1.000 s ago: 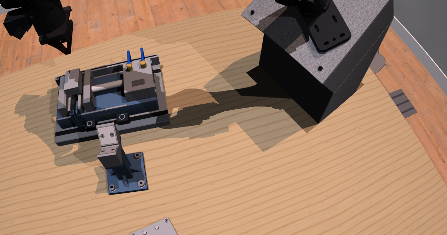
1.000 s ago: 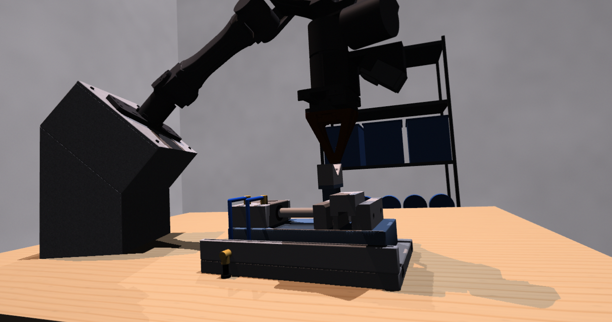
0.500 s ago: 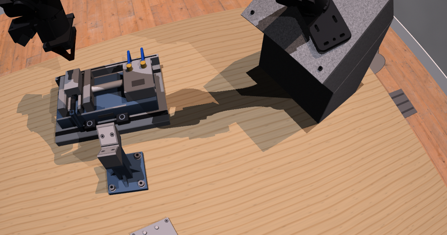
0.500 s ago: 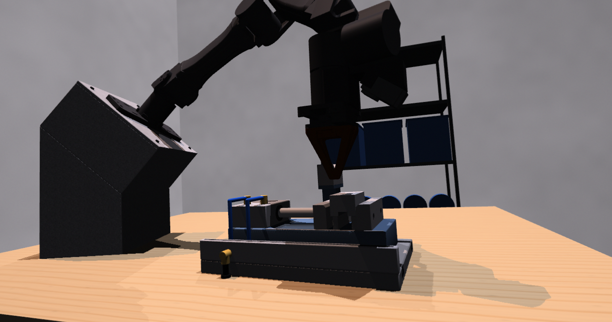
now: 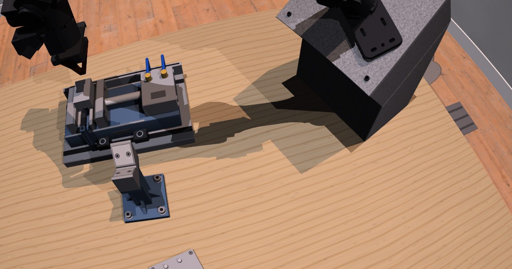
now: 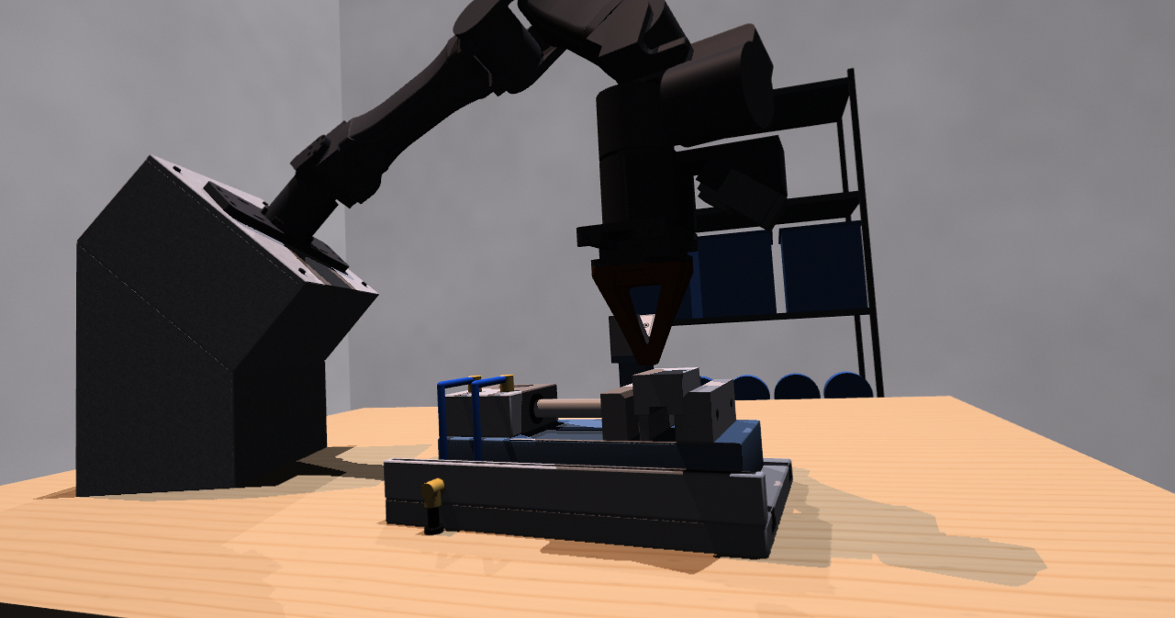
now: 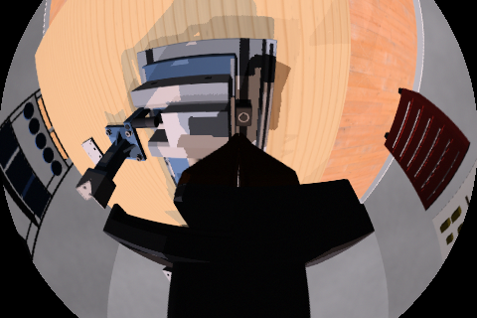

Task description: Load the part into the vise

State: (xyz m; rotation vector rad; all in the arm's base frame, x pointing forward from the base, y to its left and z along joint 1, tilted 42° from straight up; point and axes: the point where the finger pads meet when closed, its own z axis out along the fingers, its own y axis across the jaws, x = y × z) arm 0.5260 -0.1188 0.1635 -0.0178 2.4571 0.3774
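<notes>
The grey part (image 5: pixel 84 94) (image 6: pixel 664 386) (image 7: pixel 179 124) sits between the vise jaws, with its upper portion above them. A dark gap shows under it in the exterior view; I cannot tell its slot for sure. The fixed jaw (image 5: pixel 71 111) (image 6: pixel 716 410) (image 7: pixel 181 93) is beside it, and the rod-side jaw (image 5: pixel 101 106) (image 6: pixel 617 417) is on its other side. The work stop (image 5: pixel 83 116) (image 7: pixel 145 122) is at the opposite end from my gripper; contact cannot be told. My gripper (image 5: pixel 82 74) (image 6: pixel 648 364) (image 7: pixel 238 139) is shut and empty, close above the part's far end.
The V-block (image 5: pixel 124 154) (image 7: pixel 94 190) stands on a blue post near the vise. The infeed plate (image 5: pixel 186 262) (image 7: pixel 91 150) is partly visible at the top view's bottom edge. The air cylinder (image 5: pixel 159 98) (image 6: pixel 485 413) carries blue hoses. My pedestal (image 5: pixel 340 95) (image 6: pixel 156 367) stands beyond it.
</notes>
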